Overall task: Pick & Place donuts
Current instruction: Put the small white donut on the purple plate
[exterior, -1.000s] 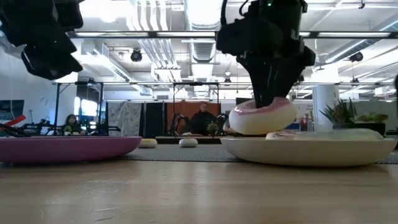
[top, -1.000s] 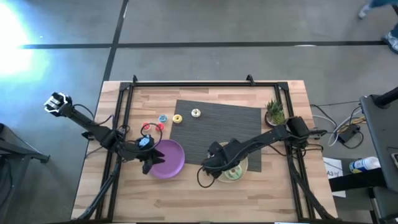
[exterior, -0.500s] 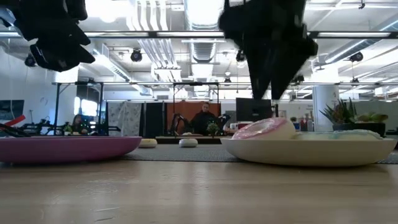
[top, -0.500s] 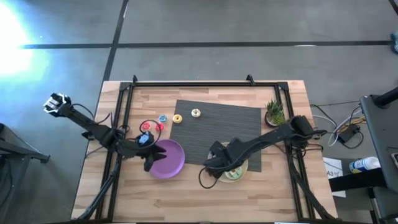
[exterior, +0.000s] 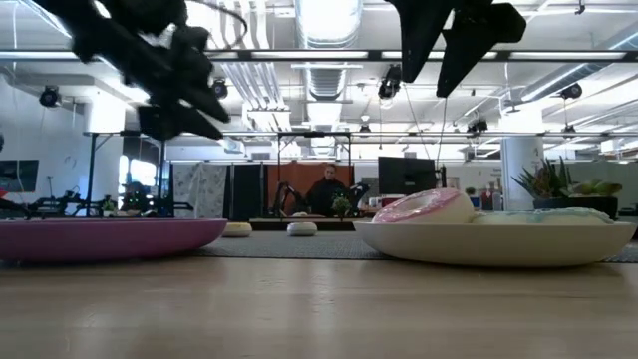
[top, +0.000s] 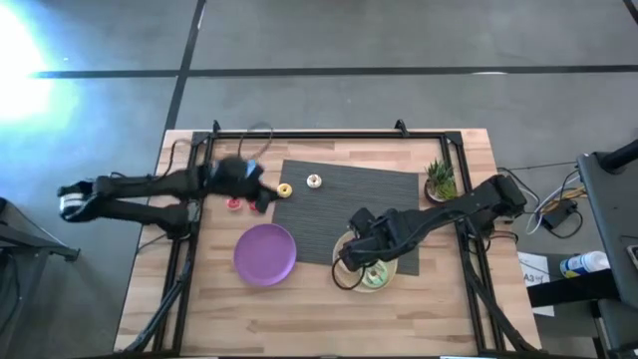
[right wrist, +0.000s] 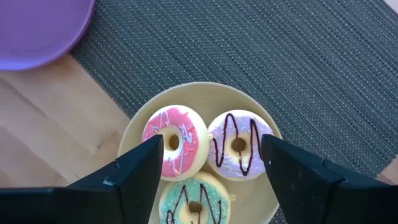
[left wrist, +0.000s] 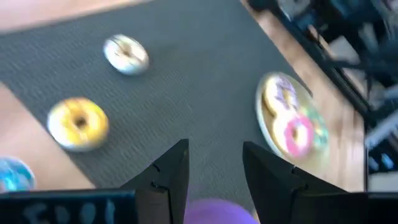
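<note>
The pink donut (right wrist: pixel 174 142), the lavender-brown donut (right wrist: pixel 238 144) and the green donut (right wrist: pixel 194 202) lie on the cream plate (right wrist: pixel 134 127). My right gripper (right wrist: pixel 211 142) hangs open above them, touching nothing; it also shows in the high view (top: pixel 349 256). My left gripper (top: pixel 259 195) is open and empty above the mat's left edge, near the tiny donuts. The yellow donut (left wrist: pixel 78 122) and the white donut (left wrist: pixel 126 54) lie on the dark mat. The blue donut (left wrist: pixel 12 174) and the red donut (top: pixel 235 204) lie on the wood beside it.
The purple plate (top: pixel 265 253) lies on the wood left of the cream plate (top: pixel 394 271). A dark mat (top: pixel 349 204) covers the table's middle. A small potted plant (top: pixel 440 180) stands at the far right. A black frame (top: pixel 329 133) runs round the table's edges.
My right gripper has let go of the pink donut, which now lies on the cream plate, and has gone up. My left gripper has swung from above the purple plate toward the table's far edge, over to the tiny donuts.
</note>
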`<control>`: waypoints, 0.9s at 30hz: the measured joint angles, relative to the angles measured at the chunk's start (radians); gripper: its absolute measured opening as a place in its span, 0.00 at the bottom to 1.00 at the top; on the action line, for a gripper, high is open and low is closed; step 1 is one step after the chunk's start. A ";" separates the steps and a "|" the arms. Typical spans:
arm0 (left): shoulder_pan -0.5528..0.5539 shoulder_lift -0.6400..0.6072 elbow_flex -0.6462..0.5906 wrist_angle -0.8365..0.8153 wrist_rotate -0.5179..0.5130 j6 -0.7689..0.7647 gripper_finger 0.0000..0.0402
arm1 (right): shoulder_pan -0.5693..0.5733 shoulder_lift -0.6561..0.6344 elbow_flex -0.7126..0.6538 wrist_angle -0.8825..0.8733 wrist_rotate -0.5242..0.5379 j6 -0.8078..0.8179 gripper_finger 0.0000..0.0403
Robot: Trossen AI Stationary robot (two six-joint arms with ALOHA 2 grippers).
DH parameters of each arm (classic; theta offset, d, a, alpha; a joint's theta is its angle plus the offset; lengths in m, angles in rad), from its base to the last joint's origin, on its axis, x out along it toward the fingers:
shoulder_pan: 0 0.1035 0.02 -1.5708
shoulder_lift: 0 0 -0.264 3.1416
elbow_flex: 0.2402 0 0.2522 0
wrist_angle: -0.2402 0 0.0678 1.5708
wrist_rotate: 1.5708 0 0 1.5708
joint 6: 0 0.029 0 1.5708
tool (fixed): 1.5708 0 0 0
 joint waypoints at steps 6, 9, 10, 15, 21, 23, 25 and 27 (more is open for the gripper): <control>0.241 0.268 0.093 0.237 0.317 0.013 0.31 | -0.010 0.000 0.000 -0.001 0.001 -0.030 0.65; 0.246 0.428 0.213 0.135 0.257 0.085 0.31 | -0.014 0.002 -0.001 -0.011 0.007 -0.042 0.64; 0.244 0.480 0.263 0.075 0.231 0.123 0.31 | -0.015 0.002 -0.001 -0.014 0.007 -0.045 0.64; 0.244 0.708 0.515 -0.233 0.101 0.316 0.31 | -0.017 0.002 -0.001 -0.019 0.014 -0.049 0.63; 0.243 0.866 0.686 -0.311 0.102 0.393 0.31 | -0.017 0.003 -0.002 -0.020 0.032 -0.032 0.62; 0.244 0.900 0.718 -0.314 0.102 0.396 0.31 | -0.015 0.003 -0.002 -0.021 0.032 -0.025 0.62; 0.248 0.928 0.737 -0.325 0.104 0.400 0.31 | -0.013 0.003 -0.002 -0.023 0.032 -0.022 0.62; 0.250 0.956 0.750 -0.342 0.104 0.412 0.31 | -0.012 0.003 -0.002 -0.023 0.037 -0.022 0.62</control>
